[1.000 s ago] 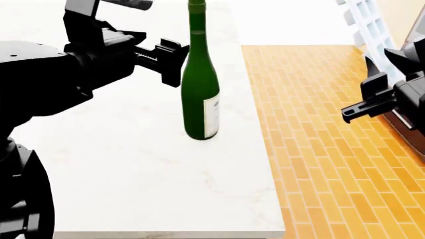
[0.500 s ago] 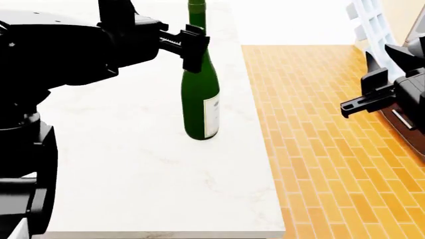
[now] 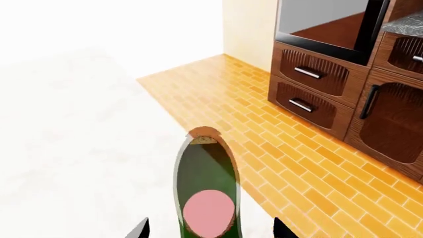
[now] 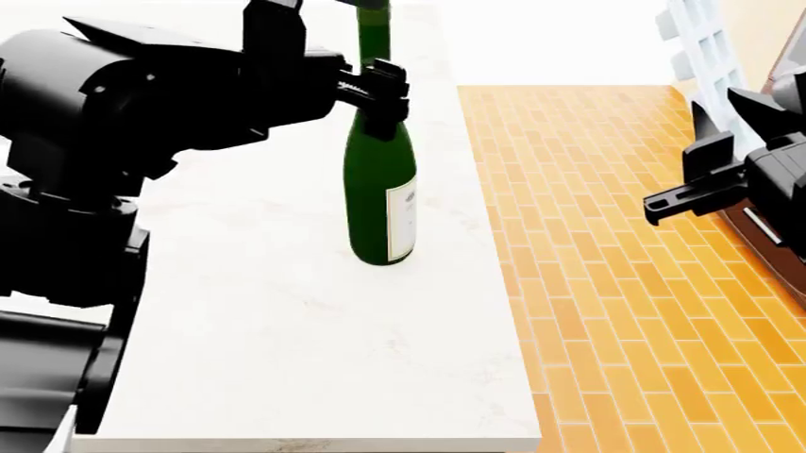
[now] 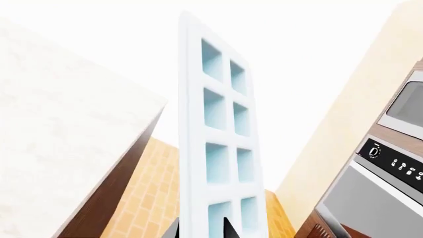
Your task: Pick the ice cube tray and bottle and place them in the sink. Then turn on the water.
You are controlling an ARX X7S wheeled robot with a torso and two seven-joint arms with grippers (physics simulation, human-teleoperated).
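White marbled countertop (image 4: 290,311) | your left gripper (image 4: 377,90), jaws straddling the tall dark green glass bottle (image 4: 380,184) neck at upper centre, grip unconfirmed | a sideways nudge topples it | right gripper (image 5: 201,229) clamps the white plastic ice cube tray (image 5: 221,144).

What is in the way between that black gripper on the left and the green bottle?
Nothing visible. The left gripper is already at the bottle, around its neck where it widens to the shoulder, and only bare white countertop surrounds the bottle's base. Whether the gripper actually presses the glass is not clear. The sink is out of view.

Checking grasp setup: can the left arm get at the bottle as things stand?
Probably yes. The left gripper is already at the neck of the upright bottle, with nothing between them on the counter.
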